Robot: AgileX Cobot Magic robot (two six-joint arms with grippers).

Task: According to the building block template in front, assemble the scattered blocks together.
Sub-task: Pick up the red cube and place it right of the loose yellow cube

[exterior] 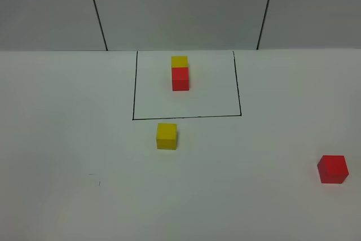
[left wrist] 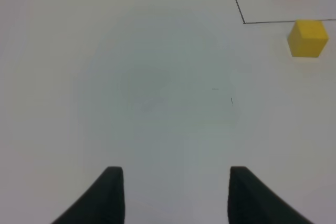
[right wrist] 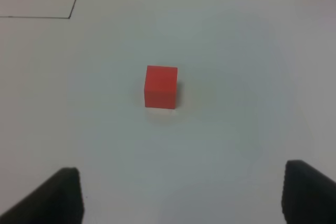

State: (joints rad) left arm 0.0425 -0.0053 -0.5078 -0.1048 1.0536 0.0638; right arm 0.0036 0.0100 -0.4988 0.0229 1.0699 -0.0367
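Step in hand: judged to be the pick-up of the loose red cube [exterior: 333, 169]; square the right pincer [right wrist: 182, 171] to 2 opposite faces, centred, before closing.
Right pincer: spread wide, empty; loose red cube lies ahead on its midline, touching neither jaw.
Left pincer [left wrist: 176, 171]: parted, empty; loose yellow cube [exterior: 167, 136] far ahead, off to one side.
Template [exterior: 180, 71]: yellow behind red, touching, inside the black frame [exterior: 133, 94]; loose yellow cube just outside it on the table [exterior: 67, 156].

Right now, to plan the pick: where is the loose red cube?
Exterior high view: the loose red cube sits at far right, outside the black frame, right of the loose yellow cube.
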